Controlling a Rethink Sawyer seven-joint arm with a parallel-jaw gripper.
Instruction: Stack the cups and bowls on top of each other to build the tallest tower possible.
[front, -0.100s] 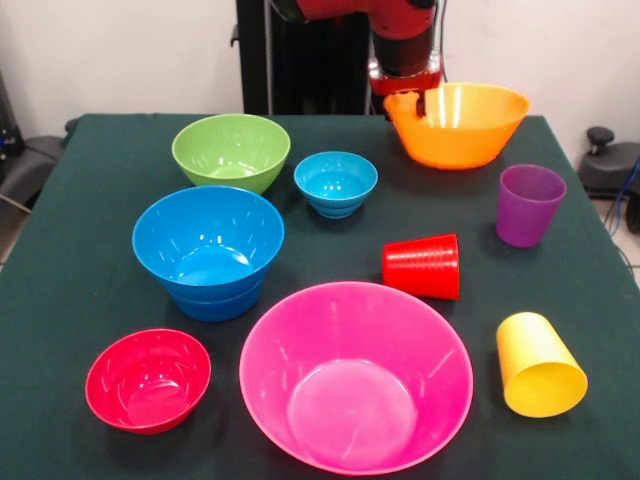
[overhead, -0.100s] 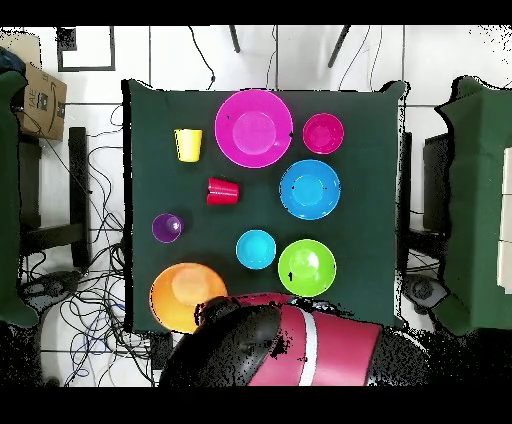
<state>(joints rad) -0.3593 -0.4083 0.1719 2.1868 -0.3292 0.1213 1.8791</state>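
My gripper (front, -0.100s: 408, 98) is at the near-left rim of the large orange bowl (front, -0.100s: 460, 125) at the table's back right, nearly wide open with one dark finger inside. In the overhead view the arm hides the gripper beside the orange bowl (overhead, -0.100s: 185, 295). The large blue bowl sits on its own. The green bowl (front, -0.100s: 231, 150), light-blue bowl (front, -0.100s: 336, 182), small red bowl (front, -0.100s: 148, 378) and big pink bowl (front, -0.100s: 355, 375) stand alone. The purple cup (front, -0.100s: 529, 204) is upright. The red cup (front, -0.100s: 422, 266) and yellow cup (front, -0.100s: 538, 365) lie on their sides.
The dark green table (front, -0.100s: 90, 200) holds everything. Cables and chairs (overhead, -0.100s: 20, 200) surround it on the floor. The orange bowl sits close to the table's corner in the overhead view.
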